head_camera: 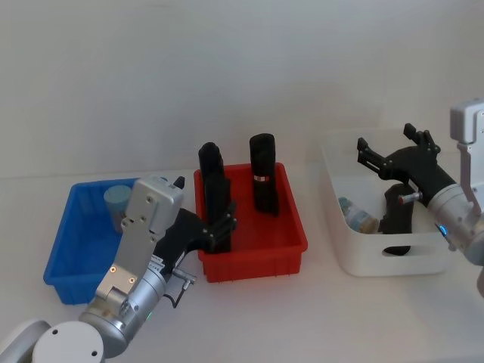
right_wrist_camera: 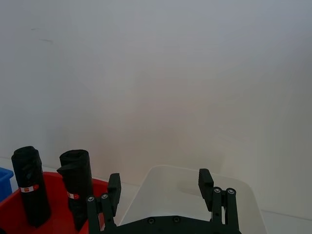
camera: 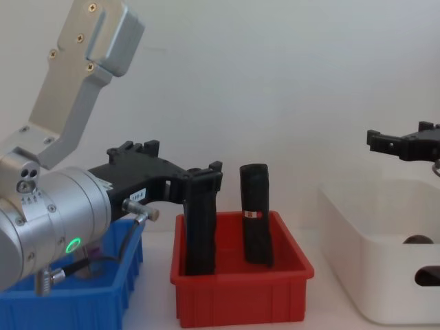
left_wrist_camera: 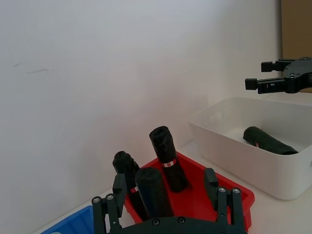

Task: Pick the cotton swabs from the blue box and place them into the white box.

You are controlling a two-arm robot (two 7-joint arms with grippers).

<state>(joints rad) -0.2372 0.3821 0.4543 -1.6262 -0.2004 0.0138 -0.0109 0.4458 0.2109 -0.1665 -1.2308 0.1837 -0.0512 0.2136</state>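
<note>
One jar of cotton swabs (head_camera: 117, 203) with a pale blue lid stands in the far corner of the blue box (head_camera: 69, 261). Another jar (head_camera: 357, 215) lies inside the white box (head_camera: 393, 263) beside a black roll (head_camera: 398, 212). My left gripper (head_camera: 223, 227) hovers open and empty at the red bin's near-left side, just right of the blue box; its fingers (left_wrist_camera: 119, 187) stand apart. My right gripper (head_camera: 387, 144) hangs open and empty above the white box (right_wrist_camera: 195, 181), with its fingers (right_wrist_camera: 204, 181) spread.
The red bin (head_camera: 253, 253) between the two boxes holds three tall black rolls (head_camera: 263, 172), which rise close to my left gripper (camera: 180, 163). A plain white wall stands behind the table. Bare tabletop lies in front of the bins.
</note>
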